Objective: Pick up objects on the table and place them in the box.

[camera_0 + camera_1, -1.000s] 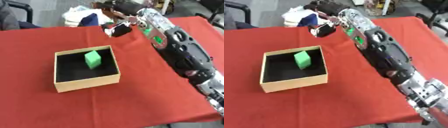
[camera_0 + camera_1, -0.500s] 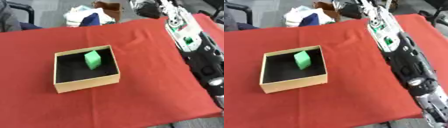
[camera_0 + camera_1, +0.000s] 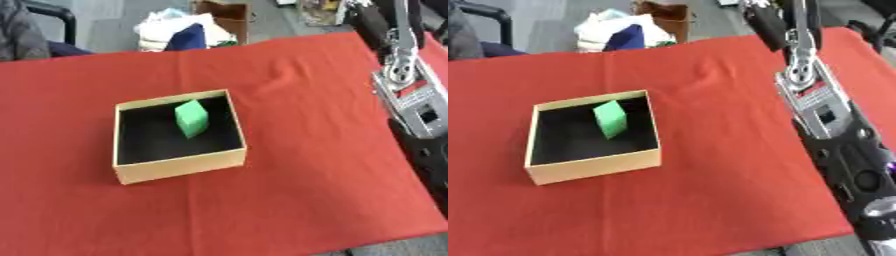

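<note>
Nearest, along the right edge: the right arm (image 3: 833, 130), black and silver, stretched from the lower right corner up past the far end of the table; its hand out of frame at the top, so whether released, clenched or grasping anything cannot be told. No left hand in either view. Farther in, left of centre on the red tablecloth (image 3: 306, 175): the box (image 3: 179, 167), tan-walled, dark inside, open upward. Inside it, toward the far wall, a green block (image 3: 192, 118), a cube, turned somewhat, flat on the box floor. No other loose object visible on the cloth, so likely nothing left to pick here, or else carried out of sight above. Box well to the left of the right arm, across bare cloth; any coming drop a leftward reach by that arm. Right eye view: more of the arm's lower length. Left eye view: more cloth left of the box. Beyond the table: a heap of white and blue cloth (image 3: 185, 34).
</note>
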`<state>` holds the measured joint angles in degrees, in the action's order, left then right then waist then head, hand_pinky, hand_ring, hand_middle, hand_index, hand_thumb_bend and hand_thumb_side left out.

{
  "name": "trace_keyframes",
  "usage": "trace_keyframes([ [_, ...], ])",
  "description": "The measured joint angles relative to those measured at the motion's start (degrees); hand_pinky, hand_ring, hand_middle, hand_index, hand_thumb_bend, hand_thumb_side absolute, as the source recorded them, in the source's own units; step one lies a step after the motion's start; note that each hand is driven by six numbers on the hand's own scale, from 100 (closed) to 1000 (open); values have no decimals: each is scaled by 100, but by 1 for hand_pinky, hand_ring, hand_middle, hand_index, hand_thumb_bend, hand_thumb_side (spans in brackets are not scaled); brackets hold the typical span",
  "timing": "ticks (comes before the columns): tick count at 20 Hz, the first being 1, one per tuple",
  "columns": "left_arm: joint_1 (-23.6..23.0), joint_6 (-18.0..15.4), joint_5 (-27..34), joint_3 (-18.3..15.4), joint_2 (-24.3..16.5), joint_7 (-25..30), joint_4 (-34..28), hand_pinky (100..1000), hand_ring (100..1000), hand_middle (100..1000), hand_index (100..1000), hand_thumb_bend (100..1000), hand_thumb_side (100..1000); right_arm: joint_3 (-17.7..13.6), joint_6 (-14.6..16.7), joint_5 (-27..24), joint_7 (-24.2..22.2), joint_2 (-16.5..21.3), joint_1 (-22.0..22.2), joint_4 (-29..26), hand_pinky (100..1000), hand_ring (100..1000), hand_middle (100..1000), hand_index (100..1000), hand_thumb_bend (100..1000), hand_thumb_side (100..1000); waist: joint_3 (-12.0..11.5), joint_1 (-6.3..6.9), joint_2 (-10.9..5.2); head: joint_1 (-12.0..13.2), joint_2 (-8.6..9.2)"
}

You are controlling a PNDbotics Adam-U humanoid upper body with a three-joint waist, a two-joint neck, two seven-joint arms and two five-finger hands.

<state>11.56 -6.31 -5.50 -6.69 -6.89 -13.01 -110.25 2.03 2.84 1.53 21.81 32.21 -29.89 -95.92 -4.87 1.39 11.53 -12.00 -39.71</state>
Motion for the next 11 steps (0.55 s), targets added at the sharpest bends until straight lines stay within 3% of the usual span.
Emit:
trace_keyframes([
  [11,-6,-2,43,0,27,-3,1,614,712,604,732,100,489,52,15,-386,146,-30,564,-221,612,746,812,970,100,750,91,31,53,92,-2],
])
